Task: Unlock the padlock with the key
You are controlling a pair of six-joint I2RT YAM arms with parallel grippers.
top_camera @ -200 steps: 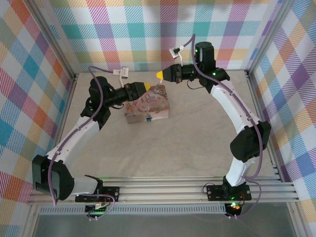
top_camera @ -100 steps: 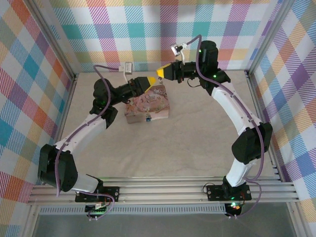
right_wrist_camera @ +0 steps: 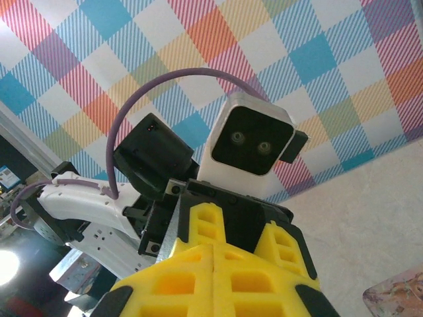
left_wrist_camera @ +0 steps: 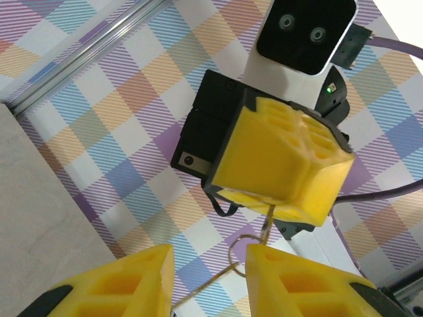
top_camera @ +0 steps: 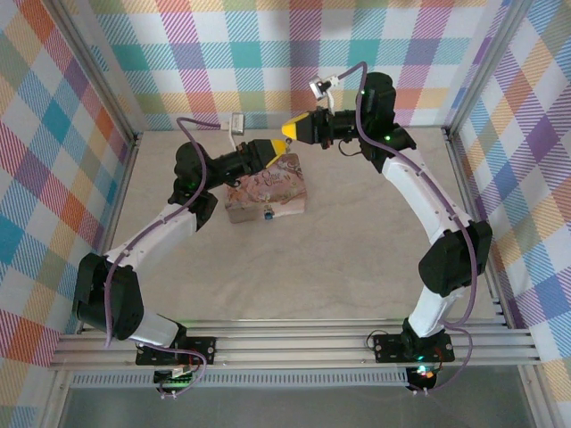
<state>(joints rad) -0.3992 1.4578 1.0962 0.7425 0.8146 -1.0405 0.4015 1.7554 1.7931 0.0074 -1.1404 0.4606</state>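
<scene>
1. Pinching a thin twine (left_wrist_camera: 241, 246) at centre of the left wrist view: right gripper (left_wrist_camera: 284, 165), fingers pressed together.
2. Spread around that twine, bottom centre: left gripper (left_wrist_camera: 208, 267).
3. Resting against pink box (top_camera: 268, 185) front, top view mid-frame: padlock (top_camera: 268, 215).

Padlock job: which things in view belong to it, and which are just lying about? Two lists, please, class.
Belong to the job: padlock; right gripper, shut on a thin string; left gripper, open beside that string.

Lying about: pink box, with the padlock at its near side; table.
</scene>
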